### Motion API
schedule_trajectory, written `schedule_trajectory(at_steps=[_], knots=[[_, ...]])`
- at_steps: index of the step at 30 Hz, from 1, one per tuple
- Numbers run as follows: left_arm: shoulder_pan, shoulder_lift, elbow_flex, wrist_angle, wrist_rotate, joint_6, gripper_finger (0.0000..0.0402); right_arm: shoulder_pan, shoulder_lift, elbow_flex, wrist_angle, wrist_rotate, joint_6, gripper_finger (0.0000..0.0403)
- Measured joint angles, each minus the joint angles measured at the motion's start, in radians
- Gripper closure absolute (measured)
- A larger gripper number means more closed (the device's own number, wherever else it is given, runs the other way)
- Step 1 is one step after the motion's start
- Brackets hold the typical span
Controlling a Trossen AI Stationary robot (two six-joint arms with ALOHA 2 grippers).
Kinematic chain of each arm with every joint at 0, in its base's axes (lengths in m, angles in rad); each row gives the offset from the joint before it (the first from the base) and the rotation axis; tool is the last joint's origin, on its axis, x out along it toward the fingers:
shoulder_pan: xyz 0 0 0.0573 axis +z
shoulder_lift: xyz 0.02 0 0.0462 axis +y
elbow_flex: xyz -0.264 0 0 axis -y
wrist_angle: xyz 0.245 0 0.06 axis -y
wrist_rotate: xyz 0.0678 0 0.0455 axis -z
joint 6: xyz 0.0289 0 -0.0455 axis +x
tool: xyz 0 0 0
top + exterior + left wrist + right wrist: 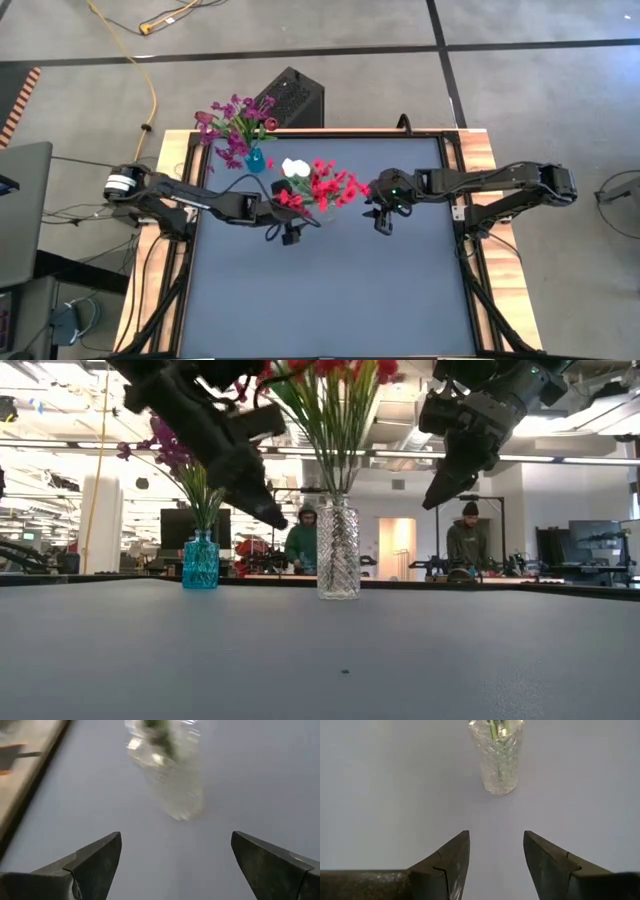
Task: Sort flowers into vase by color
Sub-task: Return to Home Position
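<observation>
So the sorting looks finished to me. The purple flowers sit in the blue vase toward the upper left of the high view. The red flowers and the white tulips share the clear vase near the middle of the table. All that's left is backing the arms off.

The left gripper hangs just below and left of the clear vase in the high view, fingers spread wide with nothing between them. The right gripper hovers off to the vase's right, jaws parted and empty too.

If I were driving, I'd lift each arm first, then pull it out toward its own side of the frame. The left one is really close to the red blooms, and a sideways swing could snag a leaf or tip the vase. Go slow, no reason to close anything.

Hard to see:
- The low view crops the blooms at the top edge, so the whites don't show there at all.
- Both wrist views catch only the vase's lower glass, and the left one gives just a vague shape of it.
- I can't count stems from any angle.
- Two people stand in the room behind the table.
</observation>
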Motion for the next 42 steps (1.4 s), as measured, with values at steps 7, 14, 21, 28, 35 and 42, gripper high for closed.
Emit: schedule_trajectory(at_steps=[7,14,21,28,35,42], knots=[[-0.079,-0.152,0.0,-0.226,0.102,0.014,0.0035,-0.002,0.0,0.0,-0.004,0.001,-0.005,0.0191],[-0.215,-0.379,0.0,-0.324,0.102,-0.04,0.0035,0.023,0.0,0.0,-0.009,0.005,-0.005,0.0191],[-0.323,-0.664,-0.19,-0.145,-0.009,-0.036,0.0035,0.142,-0.046,-0.073,0.045,0.055,0.016,0.0218],[-0.317,-0.946,-0.489,0.159,-0.047,-0.033,0.0036,0.268,-0.232,-0.25,0.22,0.176,0.071,0.0285],[-0.234,-1.194,-0.554,-0.016,-0.065,-0.081,0.0097,0.256,-0.42,-0.437,0.404,0.188,0.045,0.0359],[-0.204,-1.394,-0.594,-0.143,-0.009,-0.128,0.0215,0.154,-0.573,-0.604,0.515,0.107,-0.005,0.0384]])
